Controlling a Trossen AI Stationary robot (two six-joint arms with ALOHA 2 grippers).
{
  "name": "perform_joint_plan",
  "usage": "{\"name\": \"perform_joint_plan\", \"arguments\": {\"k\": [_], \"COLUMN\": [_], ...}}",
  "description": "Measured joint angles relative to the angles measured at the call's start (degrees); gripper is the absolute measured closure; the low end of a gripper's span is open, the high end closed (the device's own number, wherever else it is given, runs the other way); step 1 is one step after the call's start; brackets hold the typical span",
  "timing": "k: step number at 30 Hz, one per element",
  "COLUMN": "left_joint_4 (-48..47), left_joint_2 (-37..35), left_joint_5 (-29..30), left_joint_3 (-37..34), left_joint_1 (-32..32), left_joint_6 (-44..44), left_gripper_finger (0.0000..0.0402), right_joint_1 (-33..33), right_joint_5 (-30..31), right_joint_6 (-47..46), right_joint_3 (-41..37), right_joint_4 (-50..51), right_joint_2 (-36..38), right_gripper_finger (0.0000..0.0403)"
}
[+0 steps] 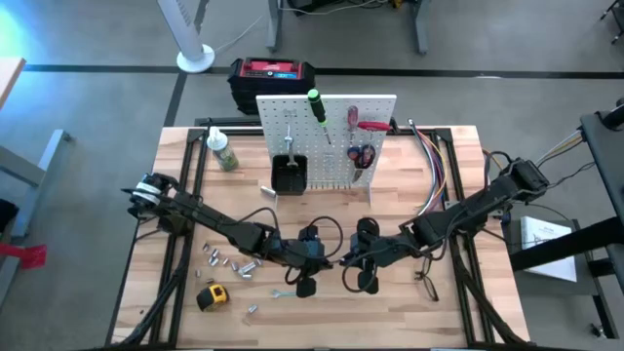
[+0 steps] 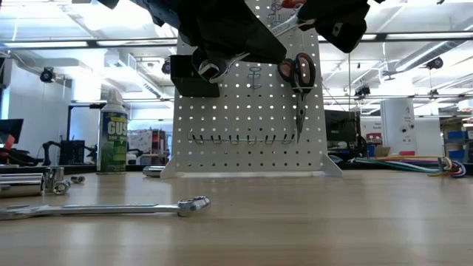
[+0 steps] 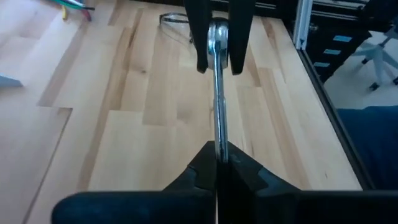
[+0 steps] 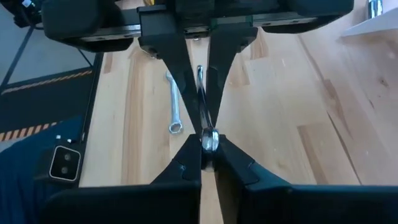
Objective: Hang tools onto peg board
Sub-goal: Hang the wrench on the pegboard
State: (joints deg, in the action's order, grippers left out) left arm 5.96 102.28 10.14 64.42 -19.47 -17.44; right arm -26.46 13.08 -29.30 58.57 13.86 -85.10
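Wooden tabletop [image 1: 409,322] with a lab room behind; white peg board [image 1: 327,141] is standing upright at the far edge, already carrying a green-handled screwdriver [image 1: 317,104], a red-handled screwdriver [image 1: 353,119], scissors [image 1: 361,156] and a small black bin [image 1: 290,174]. Both arms are meeting over the table's near middle; left gripper [image 3: 216,158] is clamping shut on one end of a silver wrench [image 3: 217,93]; right gripper [image 4: 208,146] is pinching the ring end of the same wrench, so it is looking like a handover to re-grip it for hanging. A second wrench [image 4: 175,102] is lying flat on the wood below; yellow tape measure [image 1: 212,295], loose sockets [image 1: 234,261] and black-framed glasses [image 1: 427,285] are waiting on the table; a green-labelled bottle [image 1: 222,149] is standing left of the board.
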Motion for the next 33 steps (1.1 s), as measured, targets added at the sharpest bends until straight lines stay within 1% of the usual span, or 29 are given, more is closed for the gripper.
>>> {"name": "perform_joint_plan", "arguments": {"k": [3,5,8,10,12,14,17,18,19,21,25,30,33], "left_joint_4": [0.51,0.71,1.16,1.08,0.91,0.73,0.91,0.85,0.92,0.9,0.66,1.23,5.25], "left_joint_2": [-0.5,-1.26,-2.82,-3.83,-5.03,-6.89,-10.32,-11.58,-12.81,-15.34,-19.31,-23.66,-25.3], "left_joint_5": [2.41,5.11,8.07,9.6,12.43,17.98,28.96,31.64,32.94,33.06,32.91,32.94,32.97], "left_joint_3": [0.02,0.04,0.04,0.04,0.04,0.04,0.04,0.02,0.0,0.0,-0.05,-0.37,-2.46], "left_joint_1": [-0.02,-0.15,-0.41,-0.64,-0.97,-1.46,-2.35,-2.51,-2.49,-2.45,-1.9,-1.01,-0.72], "left_joint_6": [0.51,0.62,0.44,0.45,0.53,1.04,2.57,3.24,4.33,5.84,7.5,9.29,10.24], "left_gripper_finger": [0.04,0.04,0.04,0.04,0.0401,0.0401,0.0401,0.0401,0.0401,0.0401,0.0401,0.0401,0.0401], "right_joint_1": [-0.54,-1.18,-2.32,-3.04,-3.78,-4.53,-5.8,-6.24,-6.57,-7.11,-7.36,-7.3,-7.3], "right_joint_5": [0.89,3.5,10.06,14.7,18.77,21.84,25.65,26.94,28.01,31.0,38.05,38.54,38.53], "right_joint_6": [-0.2,-0.22,-0.5,-0.68,-1.86,-3.72,-4.95,-5.11,-5.15,-6.02,-12.1,-18.36,-20.75], "right_joint_3": [0.04,0.04,0.04,0.04,-0.24,-0.85,-2.1,-2.81,-3.52,-5.36,-9.64,-14.35,-15.69], "right_joint_4": [1.91,4.1,8.42,9.87,10.01,10.64,11.62,11.68,11.68,11.66,11.45,11.22,11.21], "right_joint_2": [1.08,2.41,4.79,6.67,8.47,10.04,11.64,11.92,12.08,12.22,11.92,11.87,11.87], "right_gripper_finger": [0.0372,0.0354,0.0328,0.0313,0.0299,0.0288,0.0275,0.0272,0.027,0.0266,0.0267,0.0276,0.0281]}}
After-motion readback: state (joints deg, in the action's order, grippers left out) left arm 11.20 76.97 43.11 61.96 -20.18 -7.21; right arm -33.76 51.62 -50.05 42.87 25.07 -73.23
